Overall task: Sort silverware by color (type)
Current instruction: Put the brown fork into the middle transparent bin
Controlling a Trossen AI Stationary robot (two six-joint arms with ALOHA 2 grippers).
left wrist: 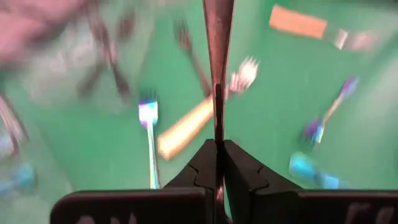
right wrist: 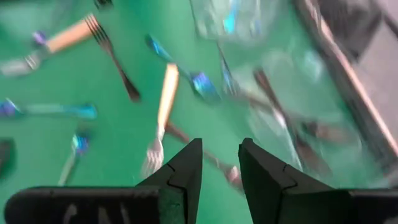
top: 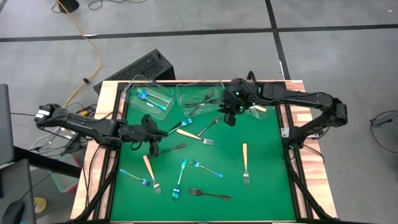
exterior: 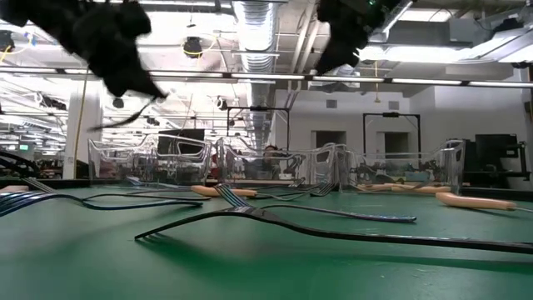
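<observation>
- The left tool (top: 154, 147), at centre-left of the high view, is clamped shut on a dark grey fork (left wrist: 217, 56), lifted off the green surface (top: 267, 180).
- Loose on the surface: three cream-handled forks (top: 245, 160), four blue-teal forks (top: 180, 177), and about three more dark ones (top: 209, 195).
- Three clear tubs (top: 152, 96) line the top edge; the left one holds blue-teal forks (top: 149, 98), the middle one dark pieces, count unclear.
- The right tool (top: 229, 118) hangs by the tubs at upper centre, fingers partly apart, holding nothing.
- Around the surface lie grey floor and a yellow cable (top: 93, 56); the low view shows a bright ceiling with pipes.
</observation>
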